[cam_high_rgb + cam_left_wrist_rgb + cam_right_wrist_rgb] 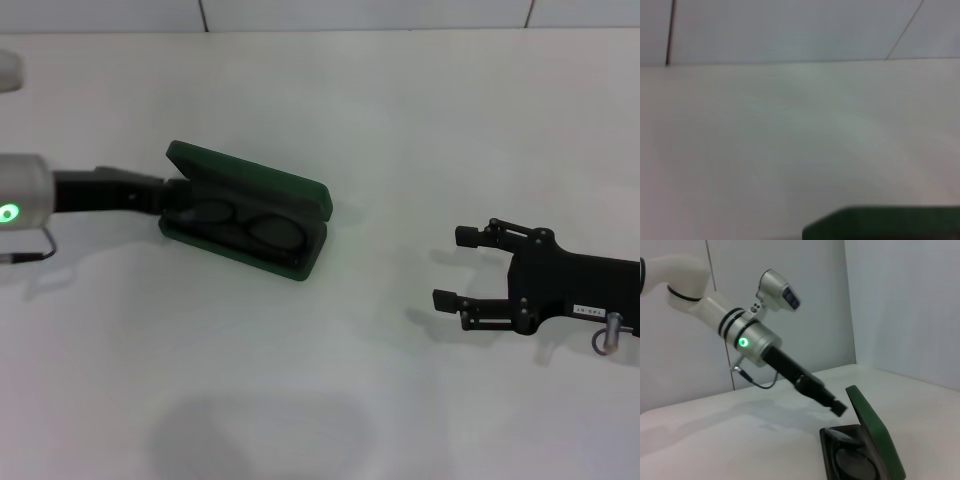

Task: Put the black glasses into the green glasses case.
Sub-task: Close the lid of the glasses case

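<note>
A dark green oblong hard-shell glasses case (250, 215) with rounded corners is seen lying open on a plain white table (330, 390), its lid (255, 175) raised along the far side. Inside the lower half of the case, the thin black-framed eyeglasses (245, 225) with rounded clear lenses are seen resting flat against the dark lining, both lenses lying within the case walls. The left gripper (175, 195), black and mounted on a silver wrist marked by a green light, is positioned at the left end of the case, its tip right at the case's rim; its fingers are together. From the right wrist view, the same left gripper (837, 407) is shown tilted downward just beside the raised lid (875, 440), with the glasses (852, 460) visible in the open case below. In the left wrist view only a blurred green edge of the case (885, 222) is seen at the border of the picture (nothing else of the case can be made out there). The right gripper (452, 267), a black pincer, is placed well apart from the case on its right, low over the table, with its two fingers (468, 236) spread wide and nothing held between them.
</note>
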Tool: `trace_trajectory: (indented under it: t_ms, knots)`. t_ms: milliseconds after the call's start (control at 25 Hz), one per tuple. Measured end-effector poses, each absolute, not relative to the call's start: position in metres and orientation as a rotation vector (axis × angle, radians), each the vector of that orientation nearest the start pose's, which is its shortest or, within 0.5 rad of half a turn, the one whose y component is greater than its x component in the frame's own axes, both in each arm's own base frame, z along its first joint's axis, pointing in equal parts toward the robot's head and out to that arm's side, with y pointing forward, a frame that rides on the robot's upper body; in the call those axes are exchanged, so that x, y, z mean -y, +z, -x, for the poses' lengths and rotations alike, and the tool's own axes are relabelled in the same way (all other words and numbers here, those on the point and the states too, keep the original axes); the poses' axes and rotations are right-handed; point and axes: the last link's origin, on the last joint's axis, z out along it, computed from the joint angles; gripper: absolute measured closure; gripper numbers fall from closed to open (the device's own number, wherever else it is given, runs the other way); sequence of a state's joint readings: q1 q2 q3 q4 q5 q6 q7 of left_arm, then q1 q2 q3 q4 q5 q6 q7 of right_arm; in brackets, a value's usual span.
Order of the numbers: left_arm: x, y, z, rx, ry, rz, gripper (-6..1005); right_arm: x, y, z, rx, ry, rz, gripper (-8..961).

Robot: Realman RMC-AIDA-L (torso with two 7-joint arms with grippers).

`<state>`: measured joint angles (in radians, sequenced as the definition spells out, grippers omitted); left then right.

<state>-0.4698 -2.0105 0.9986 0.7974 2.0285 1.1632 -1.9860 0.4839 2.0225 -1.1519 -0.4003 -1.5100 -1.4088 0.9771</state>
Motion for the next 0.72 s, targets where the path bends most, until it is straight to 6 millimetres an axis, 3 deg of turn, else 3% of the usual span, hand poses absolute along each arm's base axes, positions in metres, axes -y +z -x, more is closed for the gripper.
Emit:
trace_trajectory:
  t_ms: [160,360,560,720]
  knots:
    - [-0.352,0.035,0.307,1.213,-0.357,2.359,998,-0.308,-0.043,-0.270,-0.345,0.760,2.731,73]
    - [-0.350,0.044,0.289,1.188,-0.581,2.340,998,-0.309,-0.041,-0.270,-0.345,0.762,2.724,73]
    - [-0.366,0.031,0.261,1.108,-0.654,2.299,997,-0.311,-0.042,-0.270,-0.347,0.756,2.717,73]
    - [-0.382,0.005,0.237,1.043,-0.640,2.284,997,-0.312,-0.042,-0.269,-0.344,0.757,2.716,73]
